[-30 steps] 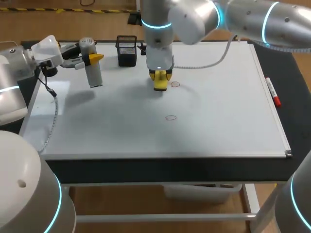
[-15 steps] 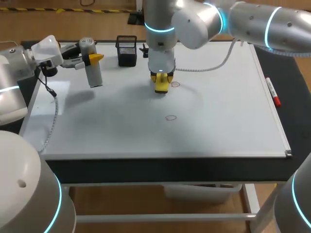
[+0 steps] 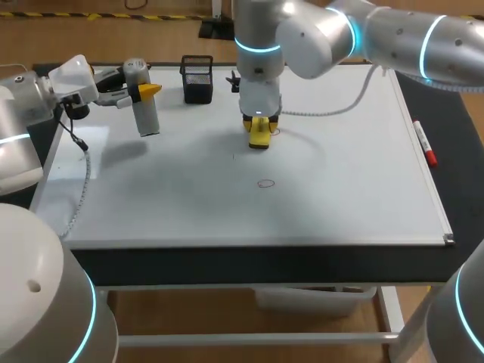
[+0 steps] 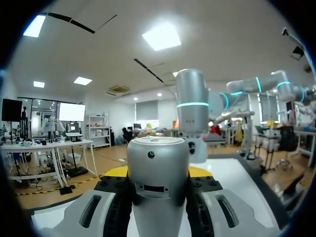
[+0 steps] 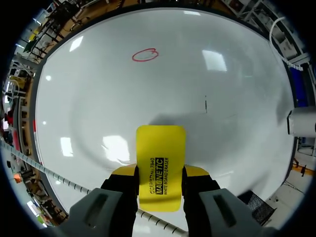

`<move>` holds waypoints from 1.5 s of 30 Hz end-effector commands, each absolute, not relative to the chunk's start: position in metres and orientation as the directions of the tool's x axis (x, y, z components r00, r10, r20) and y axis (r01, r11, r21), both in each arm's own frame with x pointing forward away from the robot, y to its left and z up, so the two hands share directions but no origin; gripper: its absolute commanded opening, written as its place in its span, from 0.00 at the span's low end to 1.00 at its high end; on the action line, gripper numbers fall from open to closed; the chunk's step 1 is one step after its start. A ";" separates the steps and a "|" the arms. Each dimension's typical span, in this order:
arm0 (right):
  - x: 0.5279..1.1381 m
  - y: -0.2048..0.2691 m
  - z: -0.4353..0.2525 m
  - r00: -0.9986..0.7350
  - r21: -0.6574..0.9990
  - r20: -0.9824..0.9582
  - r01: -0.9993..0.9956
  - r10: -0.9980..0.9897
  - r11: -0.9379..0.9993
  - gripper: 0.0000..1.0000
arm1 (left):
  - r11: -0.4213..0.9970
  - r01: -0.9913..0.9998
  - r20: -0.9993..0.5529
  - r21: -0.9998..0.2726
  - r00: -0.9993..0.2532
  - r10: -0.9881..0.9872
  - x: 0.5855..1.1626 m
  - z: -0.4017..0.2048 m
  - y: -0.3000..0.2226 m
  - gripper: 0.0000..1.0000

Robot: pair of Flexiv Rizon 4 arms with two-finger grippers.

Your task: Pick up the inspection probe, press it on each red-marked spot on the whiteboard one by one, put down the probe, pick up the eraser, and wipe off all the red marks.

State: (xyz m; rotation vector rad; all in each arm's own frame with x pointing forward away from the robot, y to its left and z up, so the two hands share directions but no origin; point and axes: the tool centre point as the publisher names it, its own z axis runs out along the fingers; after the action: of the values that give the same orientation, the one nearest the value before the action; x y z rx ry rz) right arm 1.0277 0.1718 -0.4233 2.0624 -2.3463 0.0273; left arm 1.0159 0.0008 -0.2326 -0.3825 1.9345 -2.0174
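Observation:
The grey cylindrical probe (image 3: 144,102) stands upright above the whiteboard's (image 3: 348,189) far left corner, and my left gripper (image 3: 145,91) is shut on it. In the left wrist view the probe (image 4: 158,168) fills the gap between the fingers. My right gripper (image 3: 259,127) is shut on the yellow eraser (image 3: 259,138), which rests on the board near its far middle. A red ring mark (image 3: 265,183) lies nearer the front; in the right wrist view this red ring (image 5: 144,55) is ahead of the eraser (image 5: 159,163). The far mark beside the eraser is mostly hidden by it.
A black mesh holder (image 3: 197,78) stands at the board's far edge between the two grippers. A red marker pen (image 3: 423,144) lies just off the board's right edge. A thin cable (image 3: 333,102) trails from the right arm over the board.
My right gripper has slid the eraser a little to the right and toward the front, onto the far red mark. The left arm and the probe have stayed put.

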 end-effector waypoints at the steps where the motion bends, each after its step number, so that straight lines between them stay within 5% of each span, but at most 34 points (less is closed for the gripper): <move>1: 1.030 0.168 -0.426 -0.128 0.003 0.025 -0.992 -0.992 0.128 0.00 | -0.032 0.045 -0.028 -0.998 -0.913 -0.408 1.016 -0.231 0.000 0.00; 45: 1.035 0.085 -0.422 -0.273 -0.006 0.070 -0.962 -0.960 0.273 0.00 | -0.032 0.045 -0.028 -0.998 -0.913 -0.408 1.016 -0.231 0.000 0.00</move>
State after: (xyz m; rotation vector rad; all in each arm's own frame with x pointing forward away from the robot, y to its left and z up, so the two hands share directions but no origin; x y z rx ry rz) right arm 1.0350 0.0873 -0.4274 1.8581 -2.4663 0.0680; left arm 1.0159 0.0008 -0.2325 -0.3826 1.9345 -2.0174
